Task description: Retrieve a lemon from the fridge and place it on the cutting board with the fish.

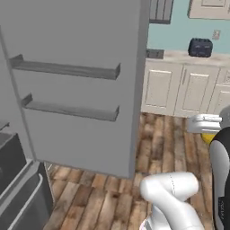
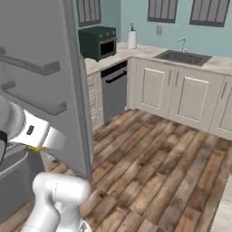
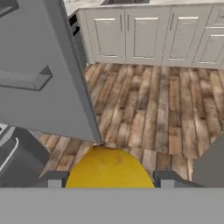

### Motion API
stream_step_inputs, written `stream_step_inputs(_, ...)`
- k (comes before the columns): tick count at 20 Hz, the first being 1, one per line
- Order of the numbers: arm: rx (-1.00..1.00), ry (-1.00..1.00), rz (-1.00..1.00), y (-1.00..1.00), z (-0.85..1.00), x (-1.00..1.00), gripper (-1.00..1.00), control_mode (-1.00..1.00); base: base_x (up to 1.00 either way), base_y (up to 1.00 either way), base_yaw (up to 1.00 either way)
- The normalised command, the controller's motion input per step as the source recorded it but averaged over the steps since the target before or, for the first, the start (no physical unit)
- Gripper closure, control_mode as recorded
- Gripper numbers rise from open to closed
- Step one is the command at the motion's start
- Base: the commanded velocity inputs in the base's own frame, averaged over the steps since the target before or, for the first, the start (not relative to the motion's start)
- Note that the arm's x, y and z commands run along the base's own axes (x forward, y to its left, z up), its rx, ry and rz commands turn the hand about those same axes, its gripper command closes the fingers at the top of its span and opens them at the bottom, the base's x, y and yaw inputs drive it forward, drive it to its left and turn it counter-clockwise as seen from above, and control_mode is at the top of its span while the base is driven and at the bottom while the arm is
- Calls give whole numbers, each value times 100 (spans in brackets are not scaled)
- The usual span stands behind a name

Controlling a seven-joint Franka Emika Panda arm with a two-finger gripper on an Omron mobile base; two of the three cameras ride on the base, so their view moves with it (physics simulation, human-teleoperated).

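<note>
The lemon (image 3: 109,168) is a round yellow fruit clamped between my gripper's (image 3: 109,180) two dark fingertips, so the gripper is shut on it. A sliver of the lemon (image 1: 207,137) peeks out under the white hand at the right edge of the left base view. From the right base it shows as a yellow patch (image 2: 36,148) below the hand at the left edge. The fridge's open grey door (image 1: 76,90), with two inner door shelves, stands to the left of the gripper, and its edge (image 3: 76,83) is close by. The cutting board and the fish are out of view.
Wooden floor (image 2: 154,154) stretches ahead toward cream base cabinets (image 2: 181,97). A dark dishwasher (image 2: 114,90), a green countertop oven (image 2: 97,41) and a sink (image 2: 183,56) sit along the counter. A dark toaster (image 1: 200,47) stands on the same counter. Grey fridge drawers (image 1: 22,197) are low left.
</note>
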Motion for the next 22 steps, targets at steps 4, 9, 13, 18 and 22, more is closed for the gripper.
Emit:
stream_step_inputs(4,0,0,0,0,0,0,100,100,-21,-23,-79)
stream_step_inputs(9,0,0,0,0,0,0,100,100,-7,-42,-77)
stream_step_inputs(13,0,0,0,0,0,0,100,100,4,-34,-48)
stream_step_inputs(18,0,0,0,0,0,0,100,100,47,-48,-3)
stream_step_inputs(22,0,0,0,0,0,0,100,100,67,-44,8)
